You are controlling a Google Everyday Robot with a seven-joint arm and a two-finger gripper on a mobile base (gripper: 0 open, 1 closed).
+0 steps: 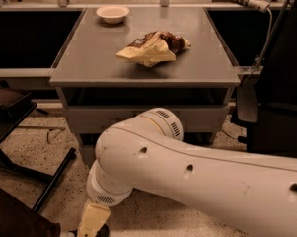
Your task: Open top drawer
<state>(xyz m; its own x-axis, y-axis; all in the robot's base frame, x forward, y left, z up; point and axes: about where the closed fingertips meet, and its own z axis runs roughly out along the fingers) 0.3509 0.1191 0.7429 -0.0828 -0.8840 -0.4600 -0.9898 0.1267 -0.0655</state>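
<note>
Speckled floor (33,154) beneath gripper (93,220), bottom-left

Your arm (202,177) fills the lower half of the view. A thick white link (237,181) comes in from the bottom right and climbs leftward, with small dark holes dotted along its side. It ends at a rounded elbow (160,123) with a yellow ring and vent slots. There the arm folds downward into a white wrist (108,189), vented on its underside. The gripper (92,221) hangs just below the wrist at bottom left. It's a pale yellow piece pointing down, with its tip cut off by the frame edge.
</note>
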